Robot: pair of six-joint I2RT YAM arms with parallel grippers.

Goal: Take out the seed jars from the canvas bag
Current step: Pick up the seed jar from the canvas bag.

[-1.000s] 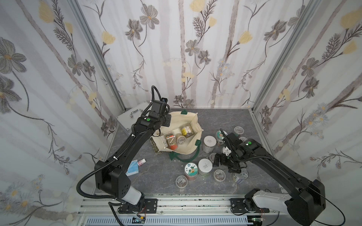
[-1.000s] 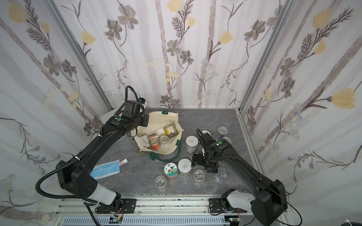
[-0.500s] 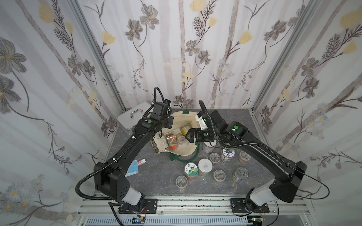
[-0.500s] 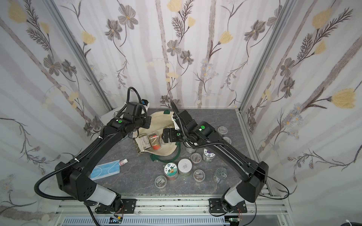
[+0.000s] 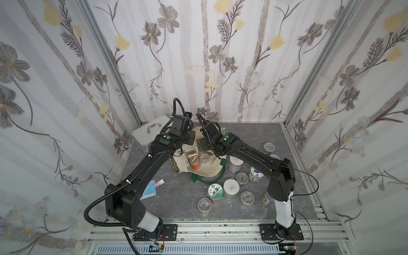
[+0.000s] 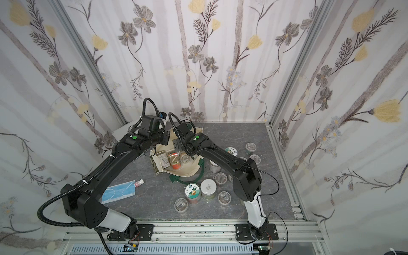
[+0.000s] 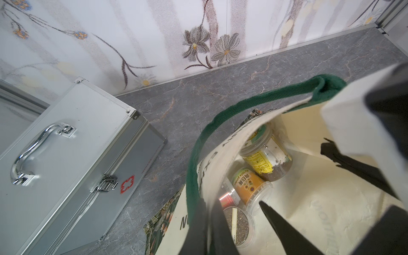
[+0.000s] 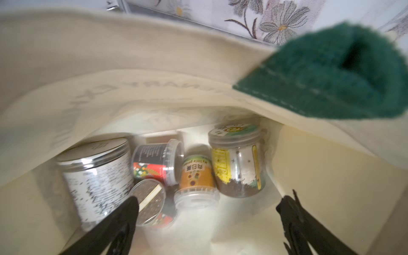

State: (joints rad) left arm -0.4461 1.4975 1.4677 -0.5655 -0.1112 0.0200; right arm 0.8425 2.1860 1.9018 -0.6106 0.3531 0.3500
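Both arms are at the canvas bag (image 5: 206,171) right now. It's slumped on the desk (image 5: 260,132) with its mouth held open.

The left gripper (image 7: 229,204) is pinched down on the bag's rim, right next to the green handle (image 7: 242,106). I'm fairly sure that's canvas between its fingers, but the view is cramped there. The silver case (image 7: 66,154) sits out past that gripper, on the side away from the bag and apart from it.

The right gripper (image 8: 207,203) is spread wide with nothing in it, poked into the bag's mouth.
- **Straight ahead:** the orange-label jar (image 8: 197,176) lies on its side between the fingers, with its clear lid pointing back at the gripper.
- **Beside it:** the yellow-label jar (image 8: 236,163), with dark soil in the bottom, is snug against the orange one on the side of one finger (image 8: 291,212).
- **By the other fingertip:** the short clear jar (image 8: 148,205) is touching it or as good as. The big white-label jar (image 8: 97,174) is just beyond that finger.
- **Deeper in:** a red-and-black jar (image 8: 157,163) is tucked behind the short clear one.

The other seed jars (image 5: 231,187) are already out of the bag. In both top views they're clustered on the desk behind the right gripper, under and around its arm. They're close together with lids up, just beside the bag's loose handle.
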